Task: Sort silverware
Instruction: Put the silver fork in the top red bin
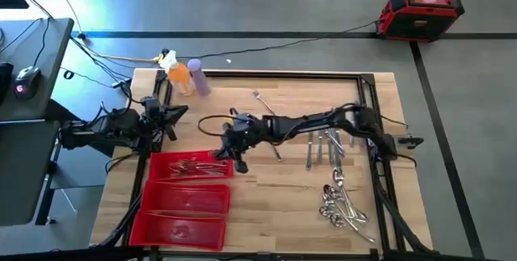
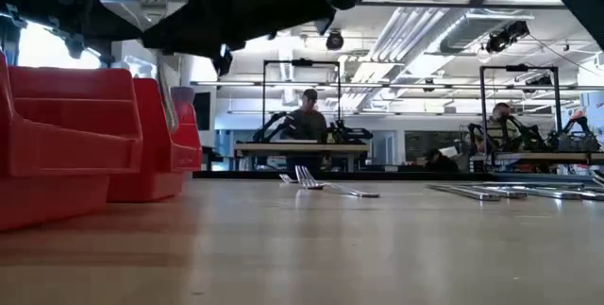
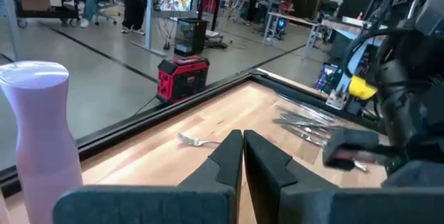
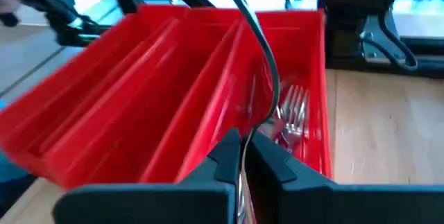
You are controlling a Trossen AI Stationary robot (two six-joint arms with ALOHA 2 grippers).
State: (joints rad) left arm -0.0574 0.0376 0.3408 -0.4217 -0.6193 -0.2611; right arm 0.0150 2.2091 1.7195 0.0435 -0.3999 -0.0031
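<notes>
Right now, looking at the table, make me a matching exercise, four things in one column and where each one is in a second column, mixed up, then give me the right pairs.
Things:
1. purple bottle
2. lone fork
3. pile of spoons
4. forks in the red tray

Places:
A. near the table's front edge, on the right arm's side
B. in the tray compartment nearest the right gripper
C. far left corner, beside the orange bottle
D. alone on bare wood near the far edge, mid-table

Pairs: 1-C, 2-D, 3-A, 4-B
</notes>
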